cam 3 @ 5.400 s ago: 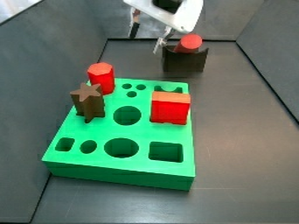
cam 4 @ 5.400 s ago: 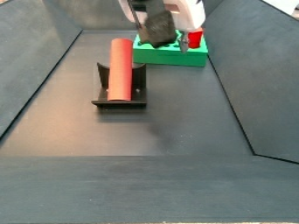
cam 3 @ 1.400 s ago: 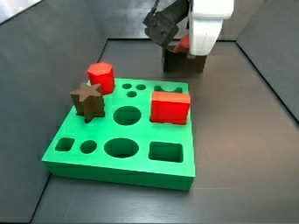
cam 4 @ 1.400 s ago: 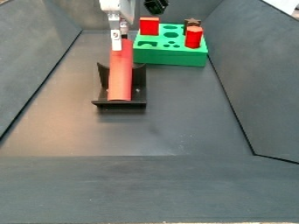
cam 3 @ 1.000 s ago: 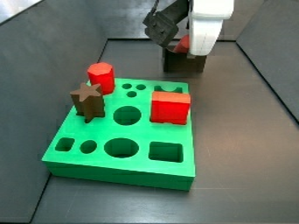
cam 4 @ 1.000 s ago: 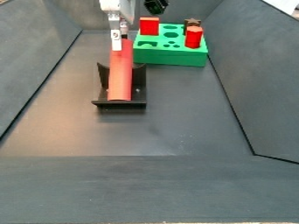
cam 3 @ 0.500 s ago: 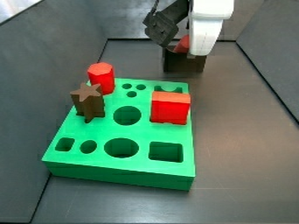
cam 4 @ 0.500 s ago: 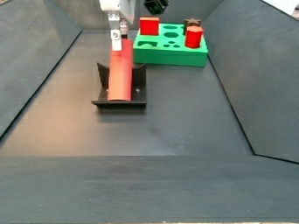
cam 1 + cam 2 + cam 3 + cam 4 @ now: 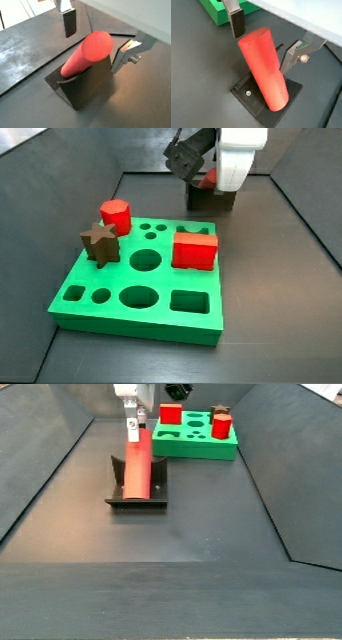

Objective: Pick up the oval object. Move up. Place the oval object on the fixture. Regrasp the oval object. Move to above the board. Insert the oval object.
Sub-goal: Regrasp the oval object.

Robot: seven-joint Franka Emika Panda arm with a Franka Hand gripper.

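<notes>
Oval object on fixture, gripper straddling its far end.

In a side view the gripper and white wrist hide a small part of the fixture; the oval object is only partly visible there. One oval object lies lengthwise in the fixture, one end toward the board. In both wrist views the two fingers stand spread either side of the rod, gaps showing, not touching. Board carries three pieces: brown star peg, red hex peg, red cube. Open dark floor around the fixture; side walls well apart.
</notes>
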